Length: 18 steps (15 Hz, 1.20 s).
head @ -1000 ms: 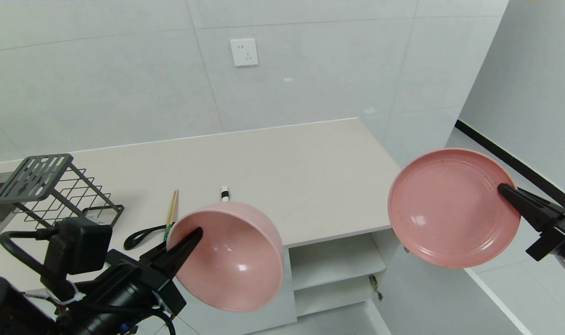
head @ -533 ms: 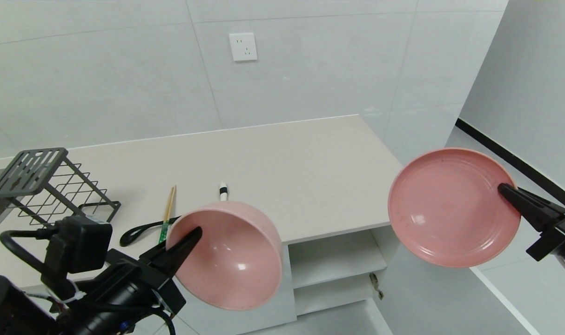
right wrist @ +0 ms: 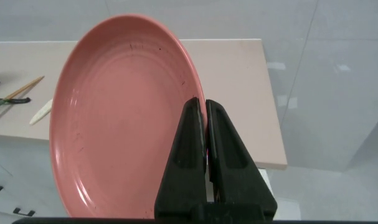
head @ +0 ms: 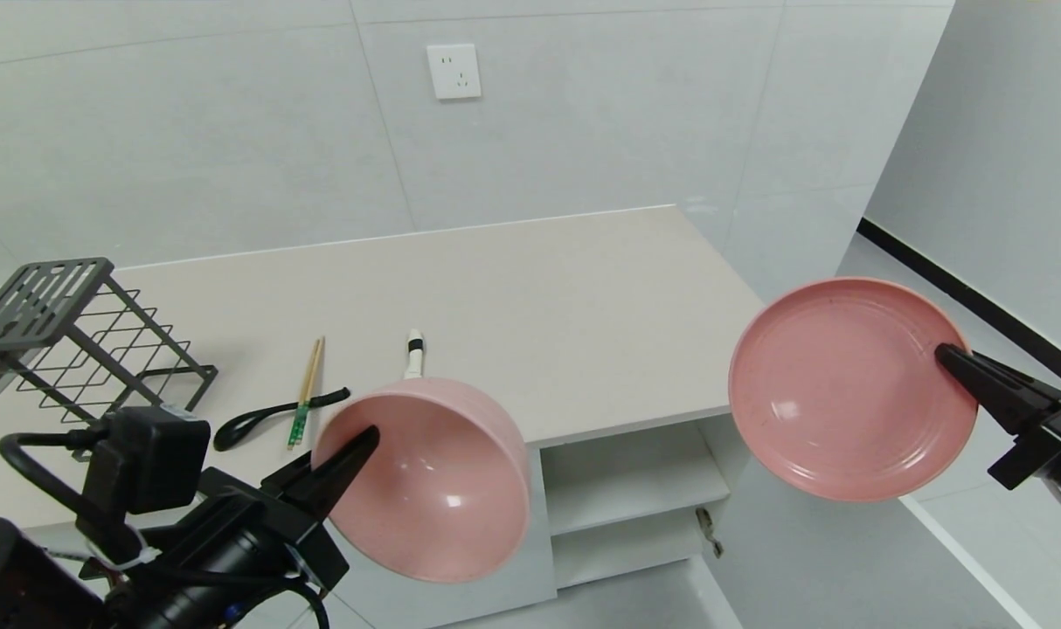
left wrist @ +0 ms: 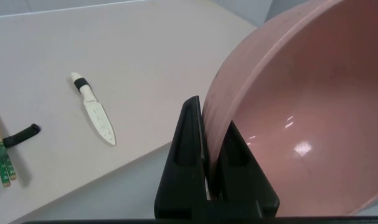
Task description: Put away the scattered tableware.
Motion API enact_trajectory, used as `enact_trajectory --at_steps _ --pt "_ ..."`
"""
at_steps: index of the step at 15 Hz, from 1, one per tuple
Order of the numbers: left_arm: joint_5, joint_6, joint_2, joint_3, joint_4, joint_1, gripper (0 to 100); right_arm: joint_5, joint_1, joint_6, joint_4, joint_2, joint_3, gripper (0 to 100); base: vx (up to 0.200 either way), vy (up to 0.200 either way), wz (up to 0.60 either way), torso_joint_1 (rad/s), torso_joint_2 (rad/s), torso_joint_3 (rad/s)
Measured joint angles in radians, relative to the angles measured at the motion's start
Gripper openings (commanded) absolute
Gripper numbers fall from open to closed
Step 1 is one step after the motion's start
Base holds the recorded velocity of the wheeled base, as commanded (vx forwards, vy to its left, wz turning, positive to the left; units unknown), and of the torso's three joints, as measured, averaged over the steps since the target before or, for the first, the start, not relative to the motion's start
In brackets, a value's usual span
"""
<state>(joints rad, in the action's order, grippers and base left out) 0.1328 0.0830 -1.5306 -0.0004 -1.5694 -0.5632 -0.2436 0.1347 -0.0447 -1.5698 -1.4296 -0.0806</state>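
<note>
Head view shows one bowl (head: 443, 489), one plate (head: 845, 393), one knife (head: 414, 349).

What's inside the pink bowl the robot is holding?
Nothing shows inside the pink bowl, just shiny spots of light. The left pincer clamps its rim and hides a small strip of the inside.

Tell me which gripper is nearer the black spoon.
Left. The left gripper, shut on the pink bowl, sits just right of the black spoon; the right gripper, holding the pink plate, is past the counter, far right.
</note>
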Motion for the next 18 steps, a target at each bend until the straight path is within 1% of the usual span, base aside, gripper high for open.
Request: enact_trajectory --at_steps 3,12,18 --pt "0.000 0.000 0.000 0.000 0.000 0.000 0 -0.001 0.000 0.000 0.000 -0.001 0.000 0 0.000 0.000 0.00 -0.211 0.43 0.209" --pt "0.000 0.000 0.000 0.000 0.000 0.000 0 -0.002 0.000 0.000 0.000 -0.002 0.008 0 0.000 0.000 0.00 -0.271 0.55 0.266" --pt "0.000 0.001 -0.005 0.000 0.000 0.000 0 -0.001 0.001 0.025 0.000 -0.005 0.014 0 0.000 0.000 0.00 -0.261 0.51 0.242"
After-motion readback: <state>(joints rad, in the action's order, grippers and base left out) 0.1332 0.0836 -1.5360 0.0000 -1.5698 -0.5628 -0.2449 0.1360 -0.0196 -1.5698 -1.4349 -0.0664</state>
